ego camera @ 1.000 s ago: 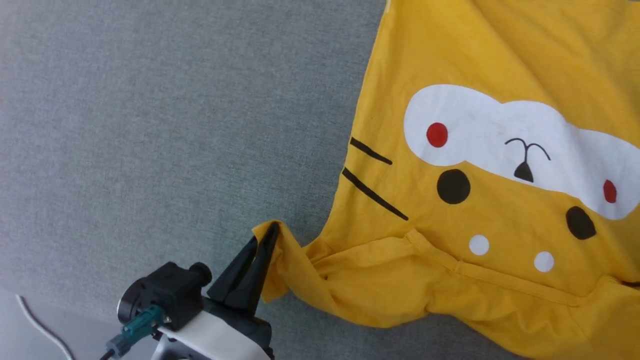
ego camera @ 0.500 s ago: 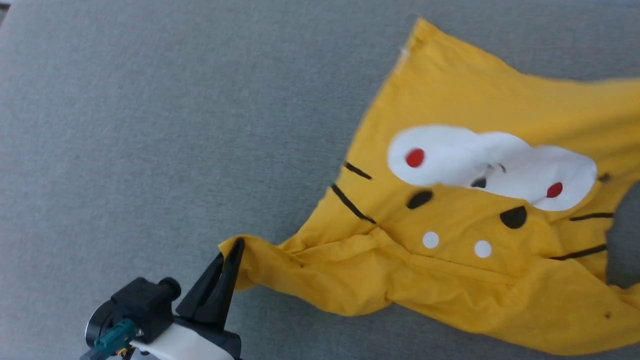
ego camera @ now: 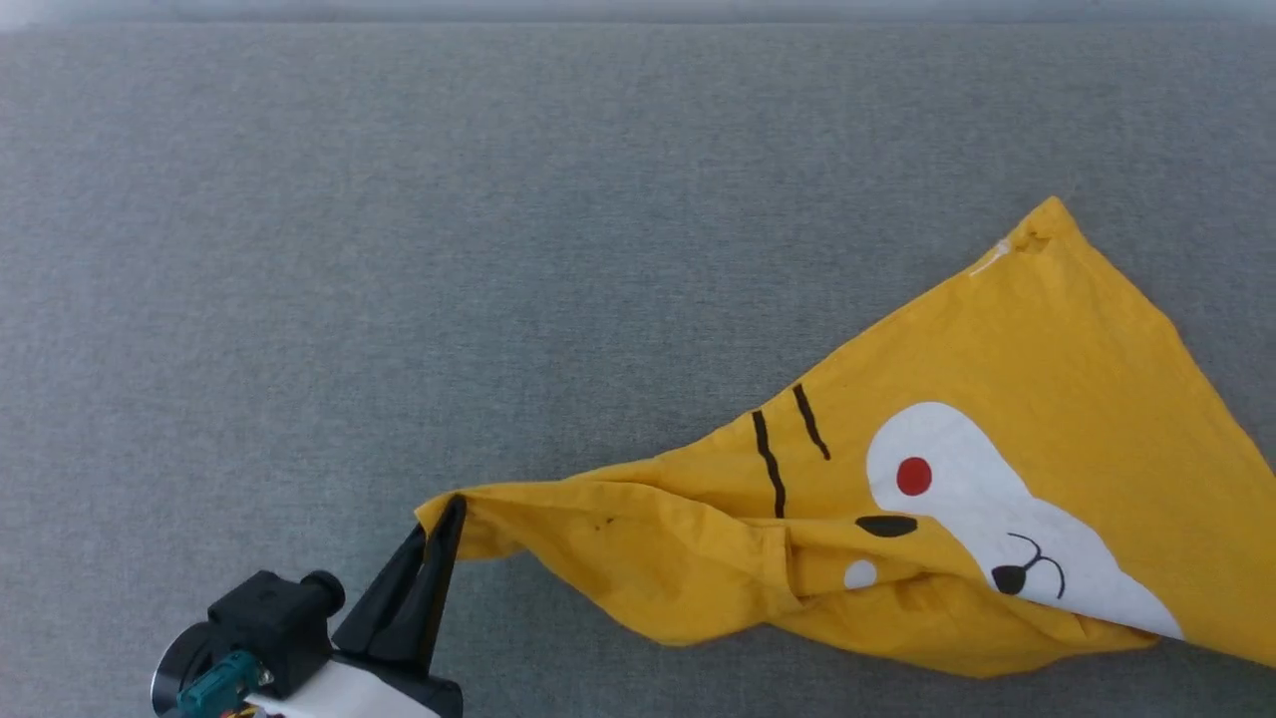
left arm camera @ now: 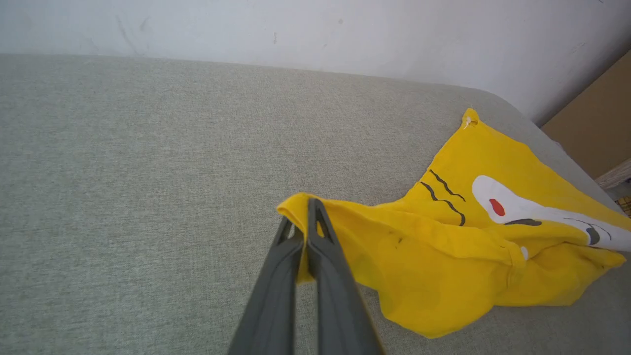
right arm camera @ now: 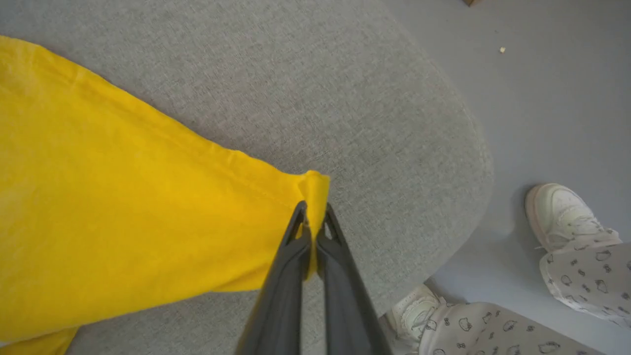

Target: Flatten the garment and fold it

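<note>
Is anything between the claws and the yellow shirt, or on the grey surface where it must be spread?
Nothing visible. The left claw and right claw each pinch an edge of the yellow shirt, and the grey surface beside it carries no other object.

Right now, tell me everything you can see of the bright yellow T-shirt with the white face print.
The bright yellow, cotton-looking T-shirt lies rumpled and print side up on the grey fabric surface. Its print shows a white patch, a red dot and two black whisker lines; the near part is folded over itself. The left gripper is shut on one corner, the right gripper on another.
</note>
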You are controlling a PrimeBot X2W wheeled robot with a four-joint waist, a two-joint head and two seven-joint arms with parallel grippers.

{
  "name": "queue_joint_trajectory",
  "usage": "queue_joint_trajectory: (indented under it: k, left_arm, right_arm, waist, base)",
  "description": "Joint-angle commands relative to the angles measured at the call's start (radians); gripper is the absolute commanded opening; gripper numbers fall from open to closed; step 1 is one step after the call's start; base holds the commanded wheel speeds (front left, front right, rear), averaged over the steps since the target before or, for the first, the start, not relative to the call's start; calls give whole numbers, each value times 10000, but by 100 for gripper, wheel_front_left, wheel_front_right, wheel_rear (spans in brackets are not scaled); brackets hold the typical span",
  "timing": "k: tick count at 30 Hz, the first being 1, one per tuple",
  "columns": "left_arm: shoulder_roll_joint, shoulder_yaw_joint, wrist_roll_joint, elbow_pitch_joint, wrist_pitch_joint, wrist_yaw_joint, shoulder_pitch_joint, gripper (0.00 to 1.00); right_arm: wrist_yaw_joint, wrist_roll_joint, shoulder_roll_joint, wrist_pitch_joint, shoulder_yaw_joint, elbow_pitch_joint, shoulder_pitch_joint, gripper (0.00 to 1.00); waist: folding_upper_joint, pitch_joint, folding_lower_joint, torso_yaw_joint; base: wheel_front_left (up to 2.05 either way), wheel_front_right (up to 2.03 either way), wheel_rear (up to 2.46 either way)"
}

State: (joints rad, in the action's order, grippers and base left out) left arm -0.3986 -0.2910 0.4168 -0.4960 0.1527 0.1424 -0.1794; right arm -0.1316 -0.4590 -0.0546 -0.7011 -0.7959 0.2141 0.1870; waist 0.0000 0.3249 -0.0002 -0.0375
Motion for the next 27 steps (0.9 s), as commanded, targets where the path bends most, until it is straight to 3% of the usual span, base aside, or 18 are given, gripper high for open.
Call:
queue_joint_trajectory:
  k: [1, 4, 5, 6, 11, 15, 18, 22, 27]
  left_arm:
    - [-43, 17, 41, 55, 37, 36, -35, 0]
    - [-3, -58, 109, 152, 93, 4, 34, 0]
    - [4, -74, 127, 175, 104, -9, 64, 0]
    - [3, -83, 138, 193, 117, -15, 82, 0]
    - [-57, -169, 69, 108, 177, -41, 144, 0]
    - [-47, -310, -79, -142, 186, -42, 252, 0]
    - [6, -490, -200, -259, 204, -85, 439, 0]
    - [102, -760, -345, -311, 229, -202, 807, 0]
    - [225, -1045, -471, -217, 290, -351, 1296, 0]
  right_arm:
    - [9, -187, 34, 231, 301, -442, -63, 0]
    - [9, -338, 39, 1007, 1122, -1298, -228, 4]
    - [9, -306, 39, 1261, 1418, -1429, -344, 58]
    - [9, -304, 40, 1500, 1610, -1489, -474, 100]
    - [9, -199, -166, 1735, 2158, -228, -940, 100]
    - [9, -356, -960, 1163, 2288, 1422, -1662, 100]
    - [9, -231, -1559, 552, 2631, 1943, -2444, 100]
    - [9, 83, -2206, 105, 3646, 1316, -3736, 100]
    - [9, 720, -2665, 61, 4886, -348, -5135, 100]
  waist:
    - [0, -22, 2, -214]
    - [0, -132, 2, -309]
    - [0, -201, 2, -331]
    - [0, -260, 2, -346]
    - [0, -409, 2, -279]
    - [0, -315, 2, -59]
    - [0, -142, 2, 182]
    - [0, 226, 2, 519]
    - [0, 740, 2, 887]
  base:
    - [0, 0, 0]
    - [0, 0, 0]
    - [0, 0, 0]
    - [0, 0, 0]
    - [0, 0, 0]
    - [0, 0, 0]
    - [0, 0, 0]
    - [0, 0, 0]
    - [0, 0, 0]
